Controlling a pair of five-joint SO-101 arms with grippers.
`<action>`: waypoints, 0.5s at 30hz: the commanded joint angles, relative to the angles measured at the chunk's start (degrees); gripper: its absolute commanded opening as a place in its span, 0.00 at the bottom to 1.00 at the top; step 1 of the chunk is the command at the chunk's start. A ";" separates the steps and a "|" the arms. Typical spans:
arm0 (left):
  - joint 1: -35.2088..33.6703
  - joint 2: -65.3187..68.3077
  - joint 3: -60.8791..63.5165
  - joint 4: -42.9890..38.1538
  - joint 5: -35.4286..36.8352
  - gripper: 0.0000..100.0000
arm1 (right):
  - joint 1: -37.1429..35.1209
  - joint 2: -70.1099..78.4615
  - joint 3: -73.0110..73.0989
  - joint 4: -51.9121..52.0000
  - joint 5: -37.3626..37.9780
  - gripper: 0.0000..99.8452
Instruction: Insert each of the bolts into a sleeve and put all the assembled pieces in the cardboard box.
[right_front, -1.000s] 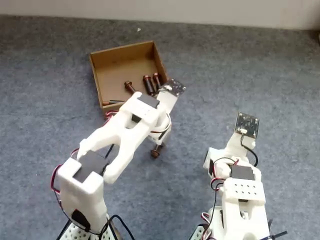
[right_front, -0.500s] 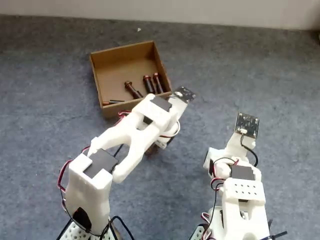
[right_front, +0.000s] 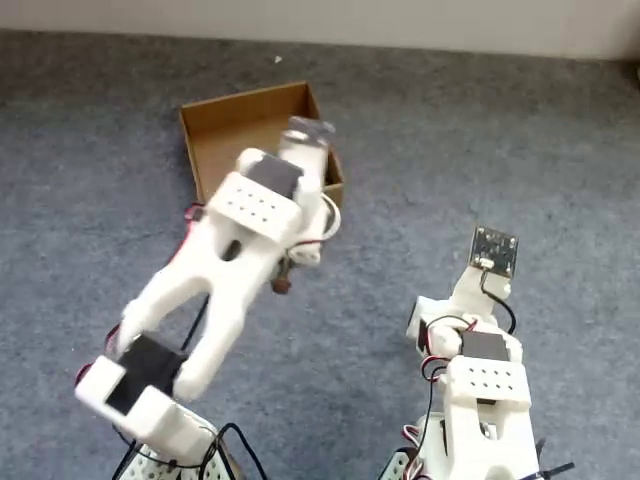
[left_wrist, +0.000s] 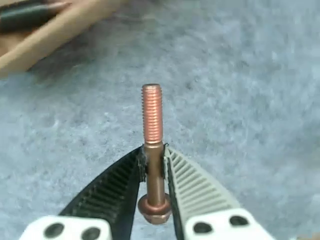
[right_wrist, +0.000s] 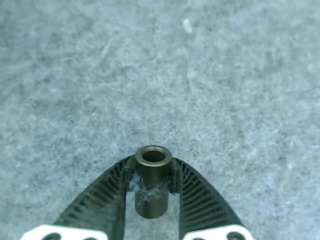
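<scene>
Grey carpet (right_front: 560, 150) lies under the open cardboard box (right_front: 245, 104), pale wall (right_front: 400, 18) beyond.

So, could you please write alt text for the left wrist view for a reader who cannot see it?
The left gripper is shut on a copper-coloured bolt, its threaded end pointing up the picture, over grey carpet. The wall of the cardboard box lies beyond.

The left gripper (left_wrist: 154, 150) holds the bolt (left_wrist: 152, 115) near the cardboard box (left_wrist: 60, 30); the right gripper (right_wrist: 153, 162), well apart, holds the sleeve (right_wrist: 152, 187).
</scene>
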 joint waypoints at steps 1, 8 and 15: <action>-6.90 -7.25 -0.22 0.53 11.96 0.01 | 0.75 -1.80 -0.31 -1.27 -0.44 0.01; -14.46 -9.27 5.23 0.79 33.67 0.01 | 0.75 -1.80 -0.31 -1.27 -0.44 0.01; -14.81 -9.27 10.33 0.70 51.08 0.01 | 0.75 -1.80 -0.31 -1.27 -0.44 0.01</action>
